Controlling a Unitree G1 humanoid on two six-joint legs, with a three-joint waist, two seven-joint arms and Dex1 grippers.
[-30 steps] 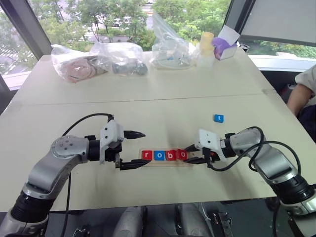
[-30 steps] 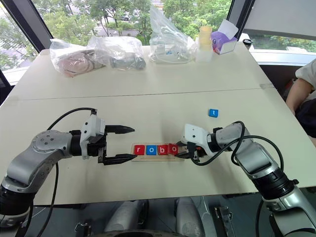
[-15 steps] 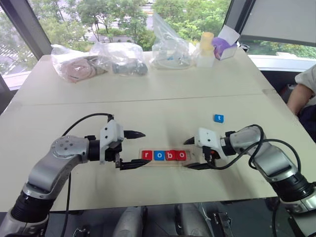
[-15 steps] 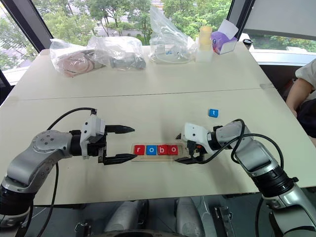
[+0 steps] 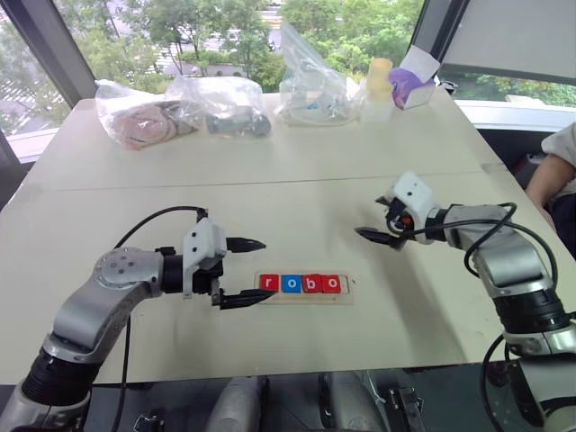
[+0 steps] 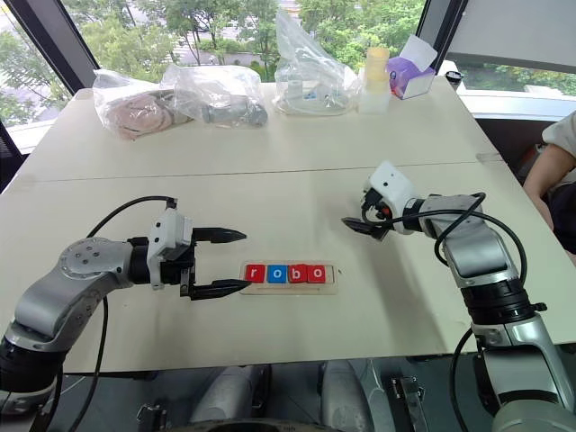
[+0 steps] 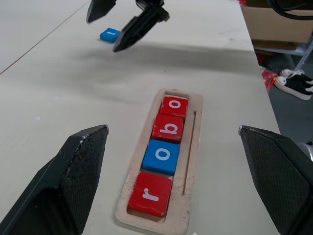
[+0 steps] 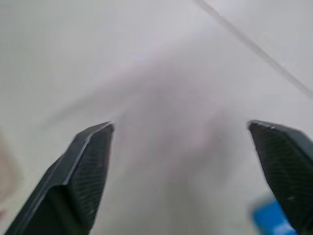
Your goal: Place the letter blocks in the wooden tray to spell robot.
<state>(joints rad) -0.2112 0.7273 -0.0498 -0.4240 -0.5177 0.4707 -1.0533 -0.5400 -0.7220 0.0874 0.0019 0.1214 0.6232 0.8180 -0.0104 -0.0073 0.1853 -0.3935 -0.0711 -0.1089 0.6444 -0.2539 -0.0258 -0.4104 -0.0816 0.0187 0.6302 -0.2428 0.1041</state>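
Observation:
The wooden tray [image 5: 350,286] lies near the table's front edge. It holds a red r [image 5: 267,283], a blue o [image 5: 289,283], a red b [image 5: 310,283] and a red o [image 5: 331,283] in a row, with one slot bare at its right end. A blue letter block [image 7: 109,35] lies on the table beyond the tray, and also sits low, partly behind the right finger, in the right wrist view [image 8: 274,220]. My right gripper [image 5: 373,229] hovers open and empty just short of that block. My left gripper [image 5: 256,270] stands open and empty at the tray's left end.
Clear plastic bags [image 5: 220,103] with contents line the table's far side, beside a yellow-capped bottle [image 5: 376,90] and a purple and white box [image 5: 412,76]. A person's arm [image 5: 553,162] shows past the table's right edge. A seam crosses the table behind the tray.
My right gripper opened beside the red o at the tray's right end, then lifted and swung away to the right, toward the blue block. The left arm kept still.

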